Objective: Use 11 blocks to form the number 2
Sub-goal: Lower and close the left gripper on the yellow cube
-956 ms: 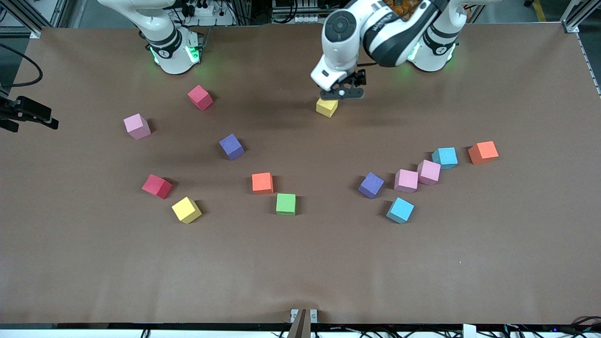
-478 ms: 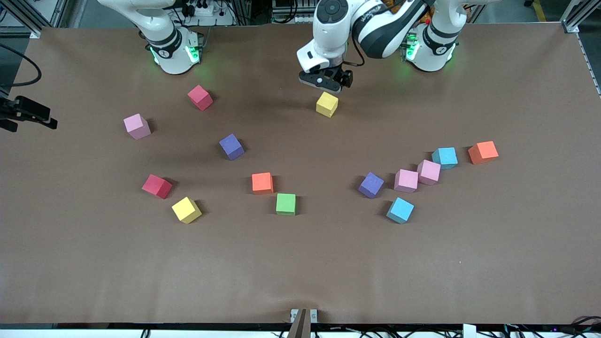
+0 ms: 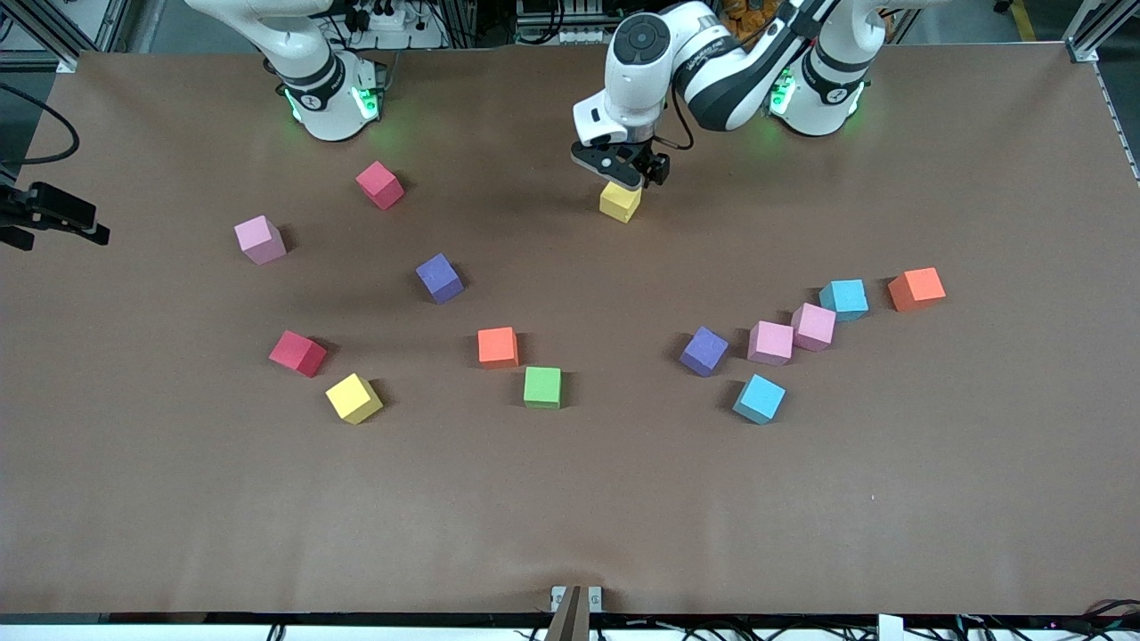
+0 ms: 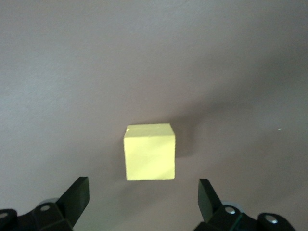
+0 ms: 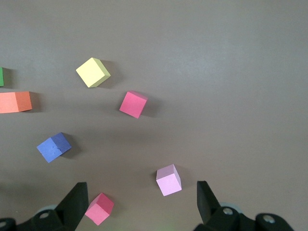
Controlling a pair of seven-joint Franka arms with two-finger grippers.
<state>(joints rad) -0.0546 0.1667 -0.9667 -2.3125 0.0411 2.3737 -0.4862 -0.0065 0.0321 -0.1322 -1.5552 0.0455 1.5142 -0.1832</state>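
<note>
No digit is forming yet; the blocks (image 3: 498, 346) are lying scattered over the worktop (image 3: 570, 516). The left gripper (image 3: 621, 166), jaws apart, is hanging over a yellow block (image 3: 620, 202) near the bases; next it should descend and clamp. The right gripper (image 5: 139, 204) is waiting, jaws apart.

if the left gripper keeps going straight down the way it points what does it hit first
Most likely the yellow block that sits between its open fingers; the left gripper hangs just above it, apart from all other blocks.
</note>
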